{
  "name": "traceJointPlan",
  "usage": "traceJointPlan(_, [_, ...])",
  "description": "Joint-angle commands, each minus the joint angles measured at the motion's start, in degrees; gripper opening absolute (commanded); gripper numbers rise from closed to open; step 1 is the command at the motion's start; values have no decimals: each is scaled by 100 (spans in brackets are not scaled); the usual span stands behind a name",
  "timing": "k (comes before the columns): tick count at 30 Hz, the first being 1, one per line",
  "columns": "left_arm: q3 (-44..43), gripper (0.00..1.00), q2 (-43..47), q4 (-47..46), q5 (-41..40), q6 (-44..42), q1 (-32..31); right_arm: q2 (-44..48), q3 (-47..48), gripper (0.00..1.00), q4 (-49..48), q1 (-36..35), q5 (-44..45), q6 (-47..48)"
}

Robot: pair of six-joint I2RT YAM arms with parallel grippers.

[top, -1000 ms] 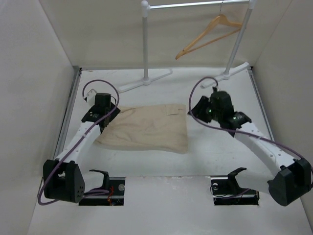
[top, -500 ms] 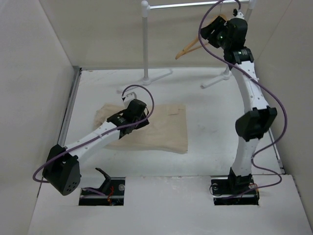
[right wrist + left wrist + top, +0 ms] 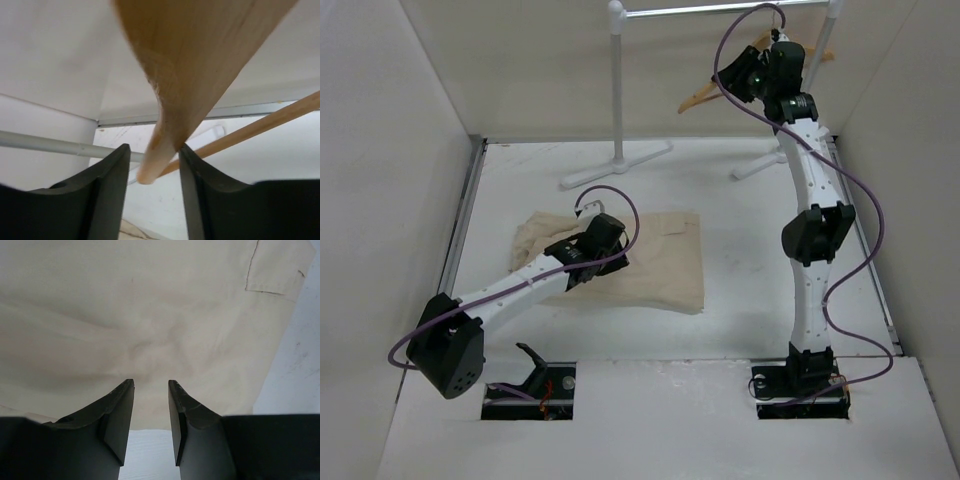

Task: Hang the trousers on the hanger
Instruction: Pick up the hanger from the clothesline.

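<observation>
Your right claw (image 3: 154, 150) had risen from the table (image 3: 740, 250) to the hanger (image 3: 705, 97) at one o'clock, straddling its wooden arm; clamped or not, I cannot tell. Your left claw (image 3: 151, 385), slightly parted and empty, had slid onto the trousers (image 3: 660, 260) toward four o'clock, so fetching the hanger likely came first.

1. Seen from above, the right arm's wrist is covering the middle of the hanger (image 3: 705, 95), and its hook is showing too thin to trace.
2. At the right wrist, the wood is blurring and running off at 12 o'clock. Whether the right pincer (image 3: 152, 155) is pressing it cannot be told.
3. The left arm is hiding the trousers (image 3: 660, 262) at 9 o'clock.
</observation>
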State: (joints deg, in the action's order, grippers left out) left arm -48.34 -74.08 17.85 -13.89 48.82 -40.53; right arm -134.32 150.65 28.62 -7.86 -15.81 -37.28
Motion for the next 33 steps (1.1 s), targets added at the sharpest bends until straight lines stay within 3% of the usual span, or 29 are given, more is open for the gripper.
traceJointPlan(1, [26,31,61,-36,-35,137,-38,195,351,43,-454,-80,-387,-16])
traceJointPlan(10, [-9,32,210,-1,-52,181,6,977,-70,30,-507,-326,-405,159])
traceJointPlan(23, [-799,48,597,237,184,-3,261,3437,-4129,27,-1920,-589,-203,194])
traceJointPlan(28, [-1300,48,492,219,352,-232,384,3904,-4886,23,-2632,-651,-343,195])
traceJointPlan(33, [-1363,48,395,167,308,-303,384,3896,-4992,18,-3317,-651,-607,-393])
